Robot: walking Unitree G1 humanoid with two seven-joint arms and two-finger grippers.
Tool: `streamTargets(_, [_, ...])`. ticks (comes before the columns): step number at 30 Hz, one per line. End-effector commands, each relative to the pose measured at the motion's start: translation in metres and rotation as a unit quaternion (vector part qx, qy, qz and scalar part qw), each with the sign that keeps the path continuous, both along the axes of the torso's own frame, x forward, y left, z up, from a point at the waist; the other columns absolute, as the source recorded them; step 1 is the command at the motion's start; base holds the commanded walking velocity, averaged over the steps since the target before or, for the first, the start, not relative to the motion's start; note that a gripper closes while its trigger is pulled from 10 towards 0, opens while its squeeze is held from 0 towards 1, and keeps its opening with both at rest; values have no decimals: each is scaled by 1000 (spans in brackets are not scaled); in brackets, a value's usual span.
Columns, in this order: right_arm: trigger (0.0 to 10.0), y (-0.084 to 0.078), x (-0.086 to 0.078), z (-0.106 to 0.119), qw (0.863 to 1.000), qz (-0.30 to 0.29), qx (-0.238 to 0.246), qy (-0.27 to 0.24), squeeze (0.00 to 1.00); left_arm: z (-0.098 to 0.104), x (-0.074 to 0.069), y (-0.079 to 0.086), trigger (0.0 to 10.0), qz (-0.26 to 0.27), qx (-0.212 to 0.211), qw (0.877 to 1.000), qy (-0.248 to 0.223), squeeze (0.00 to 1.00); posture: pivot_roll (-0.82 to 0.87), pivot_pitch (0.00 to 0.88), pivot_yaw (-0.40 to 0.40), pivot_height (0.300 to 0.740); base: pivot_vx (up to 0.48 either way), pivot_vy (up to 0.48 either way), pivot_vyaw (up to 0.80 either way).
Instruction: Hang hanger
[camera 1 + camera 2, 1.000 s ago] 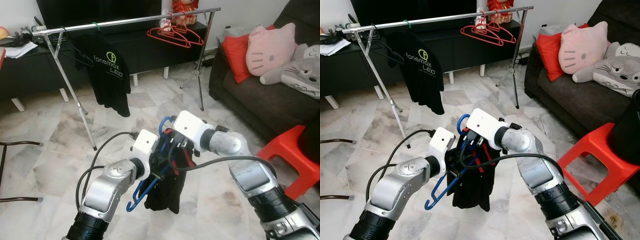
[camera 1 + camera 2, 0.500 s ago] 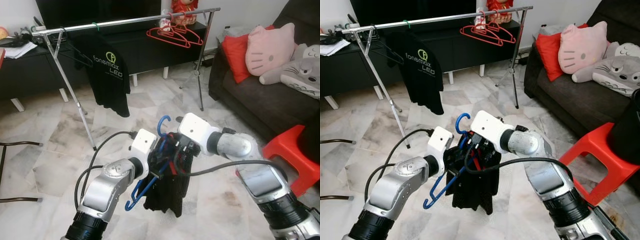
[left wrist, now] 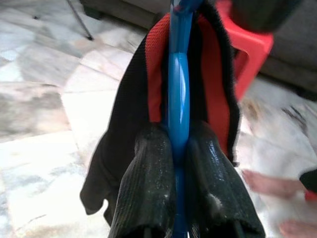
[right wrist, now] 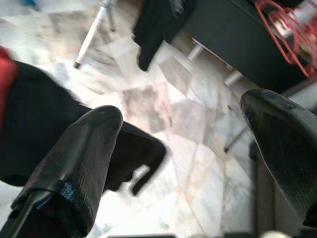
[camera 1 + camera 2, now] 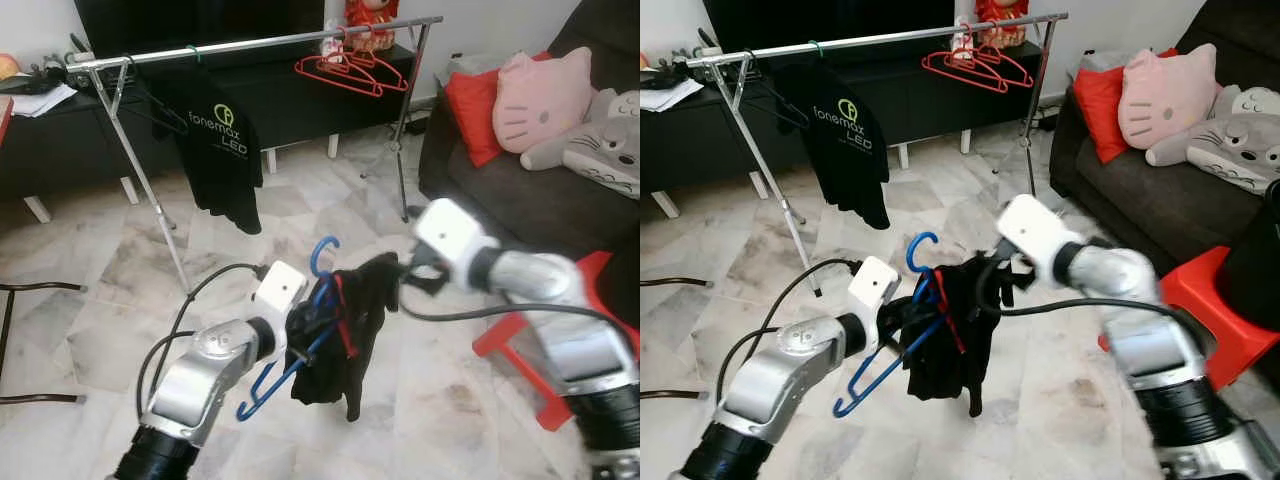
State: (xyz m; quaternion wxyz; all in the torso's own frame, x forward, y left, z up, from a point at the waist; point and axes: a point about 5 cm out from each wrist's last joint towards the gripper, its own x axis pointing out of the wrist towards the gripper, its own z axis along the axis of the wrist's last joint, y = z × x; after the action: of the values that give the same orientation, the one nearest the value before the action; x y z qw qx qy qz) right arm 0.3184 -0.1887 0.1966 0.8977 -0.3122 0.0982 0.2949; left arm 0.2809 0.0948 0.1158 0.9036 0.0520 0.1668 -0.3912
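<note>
Left gripper (image 3: 179,148) clamped the blue hanger (image 5: 300,355), black garment (image 5: 350,330) draped; right gripper (image 4: 198,144) fingers spread, empty. Carrying step; next, approach the clothes rail (image 5: 260,42) beyond and hook on.

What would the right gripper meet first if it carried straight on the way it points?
Probably the marble floor: between the open right gripper's fingers nothing stands nearer, though the black garment lies close beside; depth is unclear.

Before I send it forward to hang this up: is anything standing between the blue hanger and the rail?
Nothing visible does. The left claw is shut on the blue hanger carrying a dark garment; bare floor lies between it and the rail. The right claw is open beside it.
</note>
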Motion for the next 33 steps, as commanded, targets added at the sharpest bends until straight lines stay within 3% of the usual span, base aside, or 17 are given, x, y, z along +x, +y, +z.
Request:
streamTargets(1, [10000,-10,-1,-2,1000,1,-2,9,0,10,-5,-5,10000,-42,-8,999,-30,0,-84,3,-46,740,0,0,0])
streamTargets(4, [10000,-20,-6,-10,999,31,-5,41,0,9,-11,2,10000,-74,1,997,-28,0,-84,3,-46,740,0,0,0])
streamTargets(10, [10000,-24,-12,-26,992,81,-9,94,0,8,-18,4,10000,-124,5,992,-21,0,-85,9,-44,740,0,0,0])
streamTargets(12, [10000,-25,-18,-37,985,115,-18,127,0,9,-23,2,10000,-156,4,988,-15,0,-81,10,-45,740,0,0,0])
streamTargets(20, [10000,-20,-28,-45,966,194,-10,171,0,11,-33,-1,10000,-211,-2,977,-1,0,-82,18,-42,740,0,0,0])
streamTargets(21, [10000,-17,-32,-46,958,221,-8,182,0,13,-37,-3,10000,-227,-6,974,2,0,-80,24,-40,740,0,0,0])
streamTargets(33, [10000,-16,-32,-56,936,267,6,228,0,19,-38,-1,10000,-243,-2,970,-2,0,-76,32,-39,740,0,0,0])
